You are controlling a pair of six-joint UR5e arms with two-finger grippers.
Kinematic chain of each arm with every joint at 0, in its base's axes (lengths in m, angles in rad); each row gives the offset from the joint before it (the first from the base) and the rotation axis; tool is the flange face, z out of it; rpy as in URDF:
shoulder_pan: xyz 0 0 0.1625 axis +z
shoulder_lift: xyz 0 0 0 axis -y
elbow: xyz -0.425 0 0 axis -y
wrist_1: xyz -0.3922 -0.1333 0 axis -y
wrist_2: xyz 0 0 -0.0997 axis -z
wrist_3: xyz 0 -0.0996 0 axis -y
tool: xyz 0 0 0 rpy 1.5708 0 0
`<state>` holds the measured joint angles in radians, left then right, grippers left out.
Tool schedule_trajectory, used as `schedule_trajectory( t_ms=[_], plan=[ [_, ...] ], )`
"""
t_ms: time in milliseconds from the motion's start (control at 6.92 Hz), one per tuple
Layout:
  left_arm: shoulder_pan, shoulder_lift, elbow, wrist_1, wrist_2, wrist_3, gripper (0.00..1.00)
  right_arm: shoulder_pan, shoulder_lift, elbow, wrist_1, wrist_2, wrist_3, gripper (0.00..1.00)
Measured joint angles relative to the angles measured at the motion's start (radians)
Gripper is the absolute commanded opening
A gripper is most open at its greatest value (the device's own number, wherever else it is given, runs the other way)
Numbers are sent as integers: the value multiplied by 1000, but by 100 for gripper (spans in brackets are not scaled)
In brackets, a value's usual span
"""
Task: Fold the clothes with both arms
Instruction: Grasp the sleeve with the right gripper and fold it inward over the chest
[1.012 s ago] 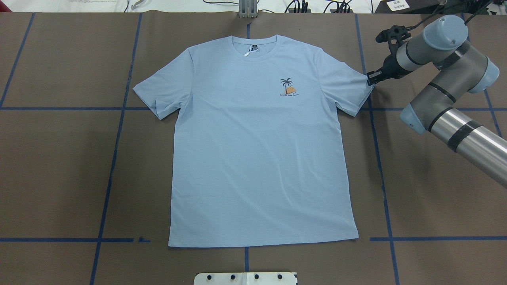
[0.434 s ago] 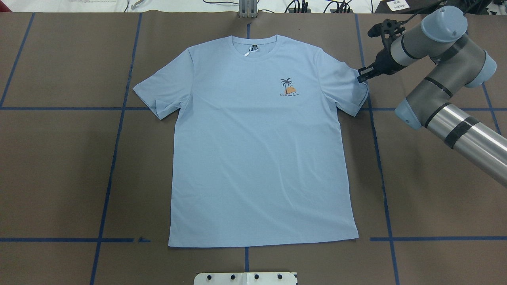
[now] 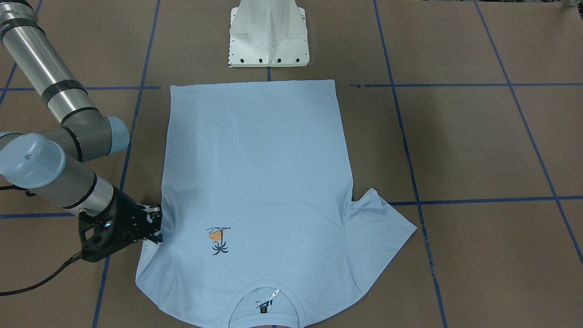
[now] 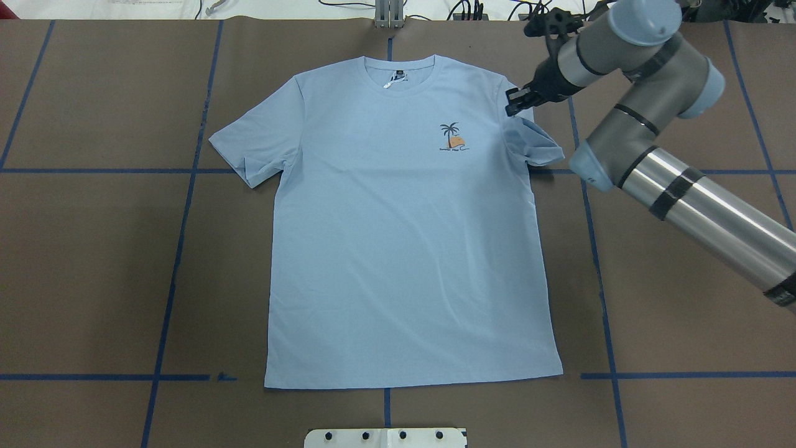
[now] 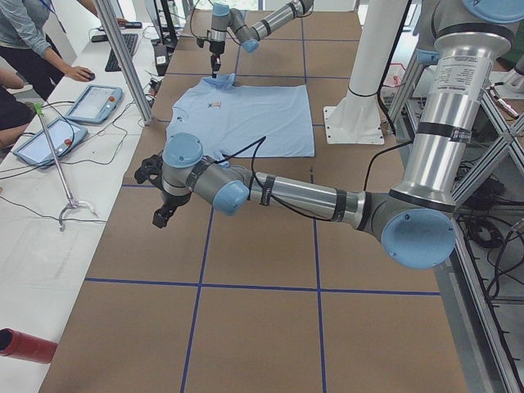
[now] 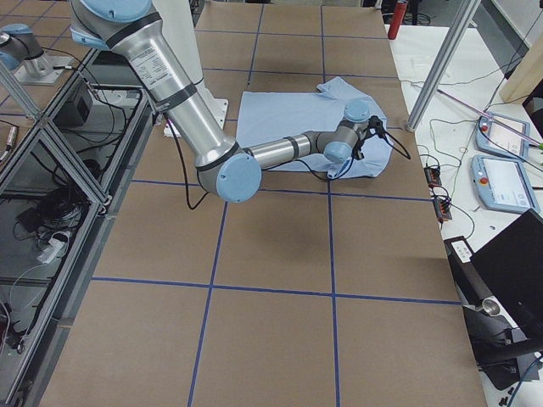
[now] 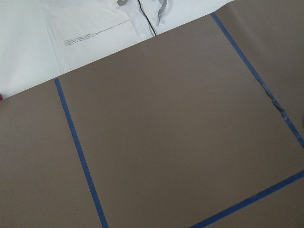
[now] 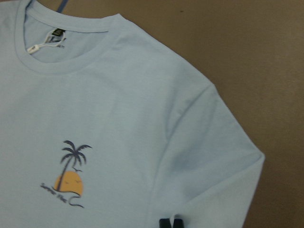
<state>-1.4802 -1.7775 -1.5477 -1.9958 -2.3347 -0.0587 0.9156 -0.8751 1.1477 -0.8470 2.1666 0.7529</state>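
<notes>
Pale blue T-shirt (image 4: 404, 249) lying front-up on the brown worktop (image 4: 93, 249), one sleeve (image 4: 536, 146) pinched by the right hand (image 4: 519, 102).

The T-shirt is spread flat, its hem toward the white pedestal (image 3: 268, 36) and its collar away from it, with a palm-tree print (image 4: 453, 137) on the chest and a dark label (image 4: 398, 76) inside the collar. The sleeve on the print's side is raised off the worktop and turned in toward the chest. The right hand's black fingertips (image 8: 164, 223) sit closed together on its hem edge, gripping the cloth. The other sleeve (image 4: 249, 149) lies flat. Blue tape lines (image 4: 178, 249) cross the worktop around the T-shirt. The left hand (image 5: 160, 217) hangs above bare worktop well apart from the T-shirt, beyond that flat sleeve. Whether its fingers are apart or together cannot be told.
</notes>
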Motion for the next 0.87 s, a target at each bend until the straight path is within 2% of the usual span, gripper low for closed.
schedule_trajectory(
  t_ms=[145, 289, 434, 723, 867],
  plan=[
    [-3, -3, -1, 0, 0, -1, 100, -33, 99, -59, -54, -55, 40, 0],
    [-5, -6, -3, 0, 0, -1, 100, -52, 204, -157, -96, -111, 59, 86],
    [-5, -9, -4, 0, 0, -2, 100, -64, 266, -232, -112, -169, 67, 100],
    [-6, -12, -7, -1, 0, -43, 100, -103, 296, -273, -116, -293, 72, 100],
    [-5, -12, -8, -1, 0, -59, 100, -113, 293, -264, -115, -322, 74, 100]
  ],
)
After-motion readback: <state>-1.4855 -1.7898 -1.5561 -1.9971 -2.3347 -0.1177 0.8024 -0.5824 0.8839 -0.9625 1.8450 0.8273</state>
